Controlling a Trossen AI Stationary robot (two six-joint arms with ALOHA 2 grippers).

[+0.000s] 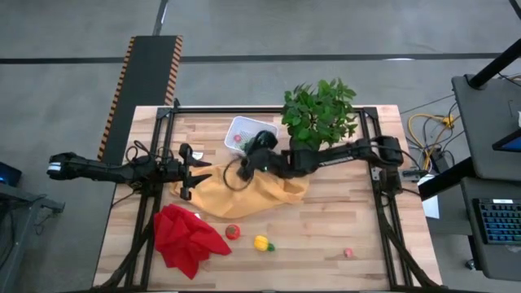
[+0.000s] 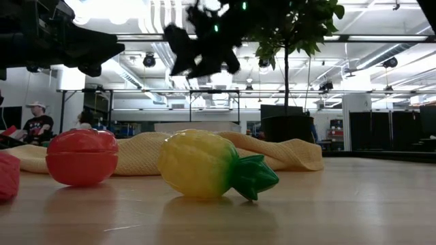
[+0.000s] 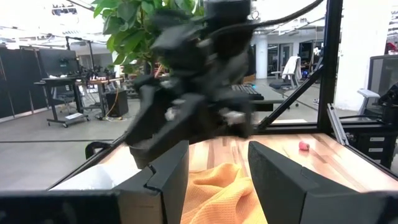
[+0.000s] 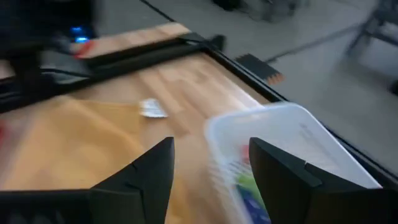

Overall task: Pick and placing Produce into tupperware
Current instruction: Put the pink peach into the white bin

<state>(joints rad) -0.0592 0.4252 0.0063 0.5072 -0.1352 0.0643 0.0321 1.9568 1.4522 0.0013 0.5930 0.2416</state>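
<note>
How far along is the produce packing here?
Partly done. The bin already holds a red piece and a green one. The right gripper is open over the bin's edge, holding nothing; the left gripper waits open by the yellow cloth. Left out: tomato, yellow fruit, pink piece.

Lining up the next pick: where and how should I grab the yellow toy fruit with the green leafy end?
Probably grip the yellow toy fruit across its rounded yellow body, not the tapering green tip. It lies on its side on the bare table, tip toward the right side in the high view, so come straight down with the fingers straddling its short width. The red tomato-like piece sits apart, leaving room.
</note>
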